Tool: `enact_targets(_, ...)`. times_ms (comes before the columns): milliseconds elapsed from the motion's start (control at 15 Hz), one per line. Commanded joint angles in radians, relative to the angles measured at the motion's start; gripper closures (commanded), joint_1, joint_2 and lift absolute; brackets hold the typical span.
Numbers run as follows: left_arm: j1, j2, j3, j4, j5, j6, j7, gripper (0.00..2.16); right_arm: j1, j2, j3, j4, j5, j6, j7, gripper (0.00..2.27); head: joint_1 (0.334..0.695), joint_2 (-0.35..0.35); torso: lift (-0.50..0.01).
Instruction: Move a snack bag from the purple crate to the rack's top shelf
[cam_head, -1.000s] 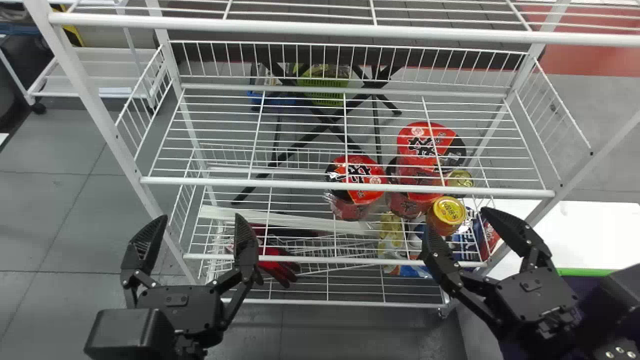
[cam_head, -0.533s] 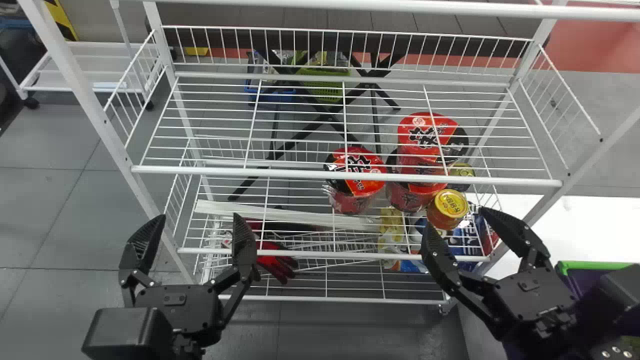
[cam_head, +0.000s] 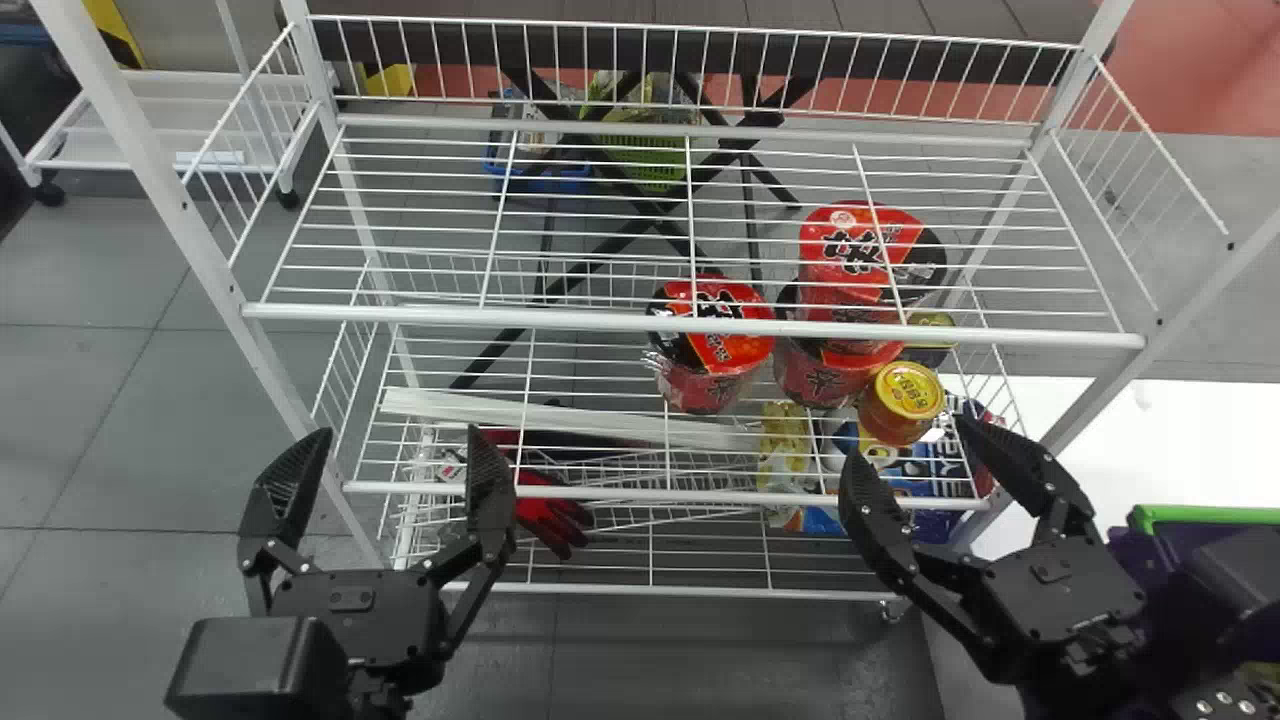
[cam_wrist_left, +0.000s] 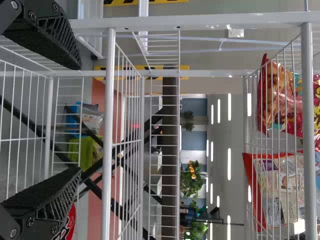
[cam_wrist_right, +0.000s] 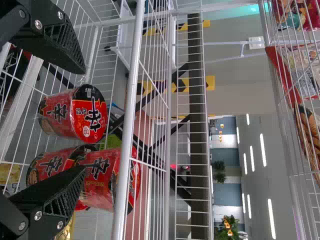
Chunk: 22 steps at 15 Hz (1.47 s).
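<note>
My left gripper (cam_head: 378, 470) is open and empty before the rack's left front; in the left wrist view the same gripper (cam_wrist_left: 75, 120) has its fingers apart. My right gripper (cam_head: 915, 455) stands open near the rack's right post, also open in the right wrist view (cam_wrist_right: 82, 120). The purple crate (cam_head: 1150, 560), green-rimmed, sits at the far right, partly behind the right arm; its contents are mostly hidden. Snack bags lie on the wire top shelf (cam_wrist_left: 309, 125): a red-orange bag (cam_wrist_left: 280, 95) and a red-edged bag (cam_wrist_left: 280, 185). In the right wrist view, a red-edged bag (cam_wrist_right: 300, 70) appears on that shelf.
A wire shelf (cam_head: 690, 324) crosses in front of both grippers. Below it stand red noodle cups (cam_head: 715, 330) and a yellow-lidded jar (cam_head: 903, 400). White posts (cam_head: 215, 260) flank the rack; a white surface (cam_head: 1190, 450) lies at right.
In the head view the rack has shifted upward, its upper front bar leaving the picture, and more of the crate has come into sight. Both grippers stay open, nearly unmoved in that view.
</note>
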Motion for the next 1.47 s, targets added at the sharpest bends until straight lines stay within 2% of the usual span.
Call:
enact_targets(0, -0.001, 0.001, 0.0, 0.001, 0.0, 0.0, 0.0, 0.09, 0.0, 0.0, -0.001, 0.0, 0.0, 0.002, 0.0, 0.15, 0.695, -0.052, -0.443)
enact_targets(400, -0.003, 0.001, 0.001, 0.005, 0.003, 0.0, 0.0, 0.09, -0.003, 0.001, -0.005, -0.016, -0.015, 0.051, 0.0, 0.15, 0.695, -0.051, -0.451)
enact_targets(600, -0.001, 0.001, 0.009, 0.008, 0.006, -0.003, 0.003, 0.09, -0.003, 0.003, -0.041, -0.105, -0.023, 0.164, -0.003, 0.15, 0.695, -0.055, -0.451)
enact_targets(733, 0.0, 0.001, 0.01, 0.021, 0.009, -0.009, 0.008, 0.09, -0.005, 0.009, -0.137, -0.215, -0.083, 0.351, -0.002, 0.17, 0.695, -0.063, -0.451)
enact_targets(867, -0.011, 0.001, 0.01, 0.047, 0.014, -0.018, 0.008, 0.09, -0.032, 0.042, -0.249, -0.321, -0.098, 0.582, -0.002, 0.17, 0.695, -0.085, -0.451)
enact_targets(933, -0.02, 0.001, 0.01, 0.06, 0.022, -0.021, 0.008, 0.09, -0.055, 0.055, -0.308, -0.353, -0.101, 0.677, 0.0, 0.18, 0.695, -0.107, -0.451)
enact_targets(1000, -0.021, 0.001, 0.012, 0.064, 0.023, -0.021, 0.006, 0.09, -0.097, 0.07, -0.38, -0.372, -0.109, 0.815, 0.011, 0.18, 0.695, -0.157, -0.451)
enact_targets(1067, -0.021, 0.001, 0.012, 0.064, 0.026, -0.024, 0.006, 0.09, -0.16, 0.073, -0.444, -0.382, -0.12, 1.014, 0.032, 0.18, 0.695, -0.183, -0.451)
enact_targets(1200, -0.031, 0.003, 0.012, 0.077, 0.037, -0.021, 0.005, 0.09, -0.353, 0.073, -0.601, -0.399, -0.121, 1.496, 0.127, 0.19, 0.695, -0.235, -0.451)
enact_targets(1267, -0.032, 0.001, 0.012, 0.083, 0.037, -0.021, 0.005, 0.09, -0.396, 0.072, -0.648, -0.399, -0.114, 1.519, 0.147, 0.19, 0.695, -0.292, -0.451)
enact_targets(1400, -0.032, 0.001, 0.01, 0.097, 0.035, -0.021, 0.006, 0.09, -0.437, 0.049, -0.734, -0.393, -0.109, 1.519, 0.193, 0.19, 0.695, -0.339, -0.451)
